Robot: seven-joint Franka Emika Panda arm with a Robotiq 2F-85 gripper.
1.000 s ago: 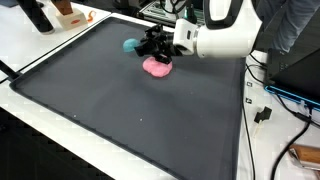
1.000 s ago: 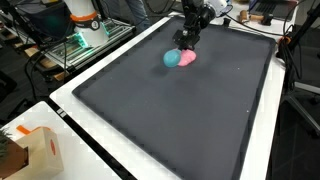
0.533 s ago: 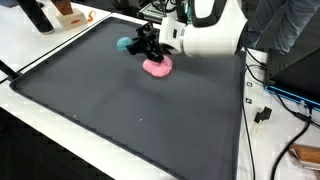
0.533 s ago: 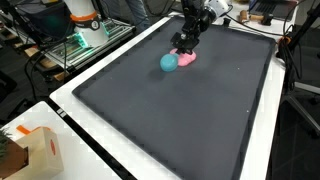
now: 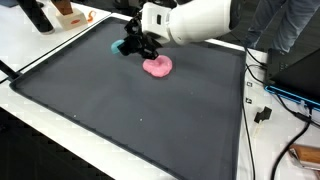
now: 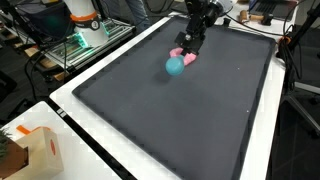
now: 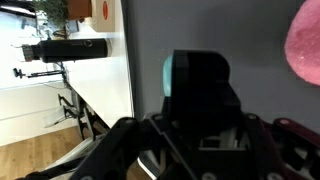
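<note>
Far left in an exterior view there's a black object and a wooden block on the white table (image 5: 40, 55), then the big black mat (image 5: 120, 115) that covers most of it. Next along is the teal ball (image 5: 122, 46), up near the mat's far edge, and the robot's hand (image 5: 131, 47) has its dark fingers spread wide around it, so it's gripping the ball. Looks like the ball is off the mat a bit, but I honestly can't tell for sure from either exterior angle. Just right of that, the pink blob (image 5: 157, 67) lies flat on the mat, close to the ball but not touching it, with nothing holding it. The fat white arm comes in over it from the back. The wrist view shows a strip of teal poking out behind the black finger block, with the pink blob off at the top right corner. All the way right, off the mat, some cables (image 5: 265, 112) lie on the table.
</note>
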